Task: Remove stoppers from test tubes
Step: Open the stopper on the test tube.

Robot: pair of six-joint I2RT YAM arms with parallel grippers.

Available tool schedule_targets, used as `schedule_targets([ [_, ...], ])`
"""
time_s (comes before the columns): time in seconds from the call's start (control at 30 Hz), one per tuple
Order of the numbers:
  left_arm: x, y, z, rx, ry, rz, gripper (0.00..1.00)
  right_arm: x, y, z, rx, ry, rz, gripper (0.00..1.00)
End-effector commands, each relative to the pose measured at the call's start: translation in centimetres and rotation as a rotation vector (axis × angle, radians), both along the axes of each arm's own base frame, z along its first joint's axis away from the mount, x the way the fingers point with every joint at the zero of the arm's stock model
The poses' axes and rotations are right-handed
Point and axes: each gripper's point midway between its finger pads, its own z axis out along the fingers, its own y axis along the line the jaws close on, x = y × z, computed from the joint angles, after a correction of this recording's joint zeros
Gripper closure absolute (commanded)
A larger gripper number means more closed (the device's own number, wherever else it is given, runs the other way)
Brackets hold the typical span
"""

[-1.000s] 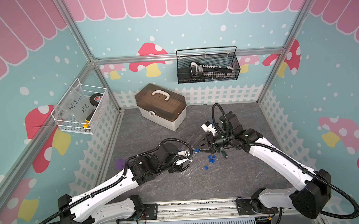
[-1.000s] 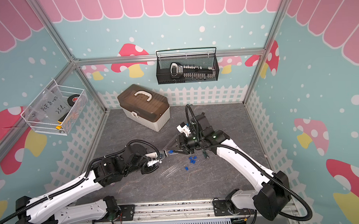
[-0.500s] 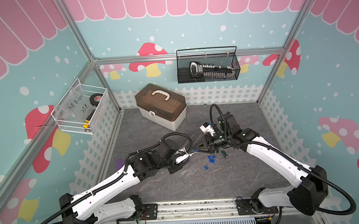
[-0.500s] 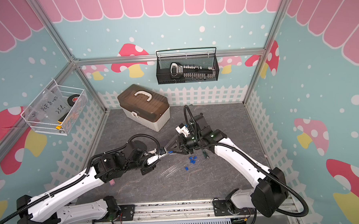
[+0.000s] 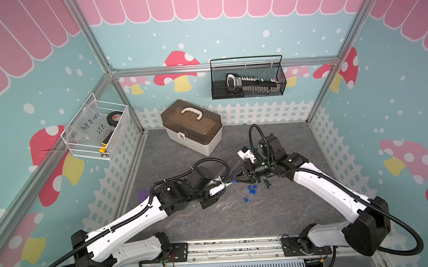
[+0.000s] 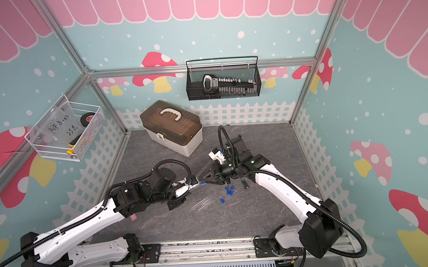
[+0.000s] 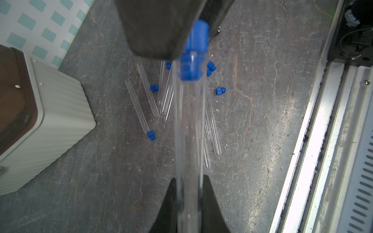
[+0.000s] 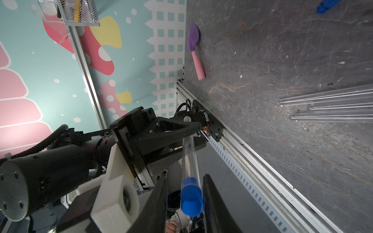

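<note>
My left gripper (image 7: 188, 180) clamps a tube (image 7: 188, 125); my right gripper (image 8: 185, 178) stands narrow around its stopper (image 8: 191, 199), but I cannot tell whether it grips.

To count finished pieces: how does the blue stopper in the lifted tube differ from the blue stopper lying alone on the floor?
Plugged blue stopper sits in the clear thin tube; loose blue stopper has none. Plugged stopper is lifted between fingers of the right hand; loose stopper lies on the grey floor. Same colour and shape.
</note>
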Motion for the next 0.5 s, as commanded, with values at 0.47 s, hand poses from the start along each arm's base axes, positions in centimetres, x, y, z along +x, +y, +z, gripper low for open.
schedule_targets([
  [0.47,-0.10,0.01,-0.09,0.006,0.014,-0.011,1.00,-1.09,-0.13,-0.31,-0.015,0.013,0.048,0.90],
])
